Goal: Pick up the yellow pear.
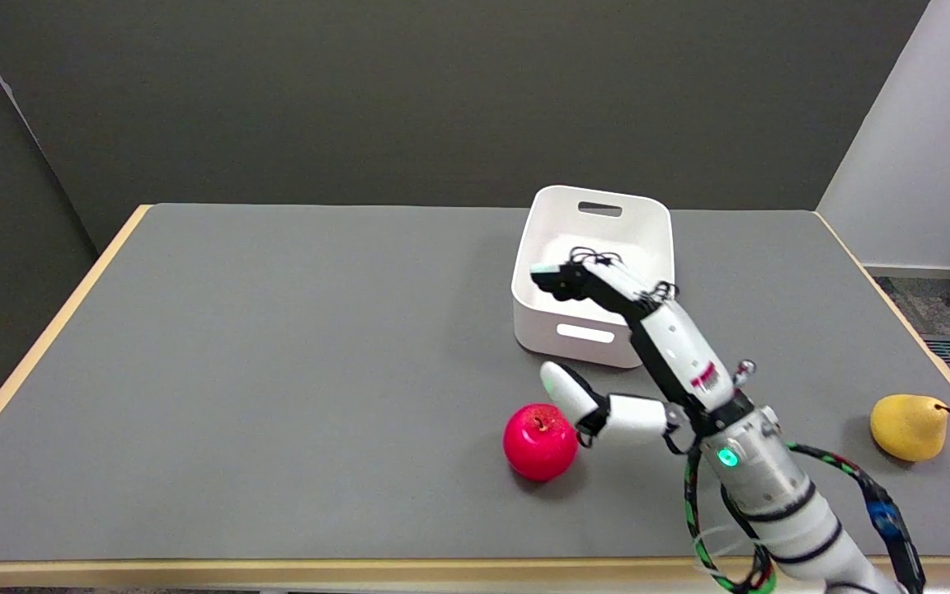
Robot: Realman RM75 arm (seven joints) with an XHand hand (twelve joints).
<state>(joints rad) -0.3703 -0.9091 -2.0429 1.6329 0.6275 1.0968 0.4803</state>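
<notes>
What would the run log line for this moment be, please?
right hand: open, holds nothing, above near edge of white bin | yellow pear: on table, far right, untouched | red apple: by thumb

Yellow pear (pixel 909 426) lying, seemingly sideways

**Colours on the grey table**

A plain yellow pear (pixel 909 426) lies at the right. A glossy red apple (pixel 539 441) sits nearer the middle, and a white plastic bin (pixel 593 276) stands farther back. The black-and-white right hand (pixel 648 346) trails green-and-black patterned cable (pixel 834 464) over the grey table top (pixel 277 371), which is edged in pale wood.
</notes>
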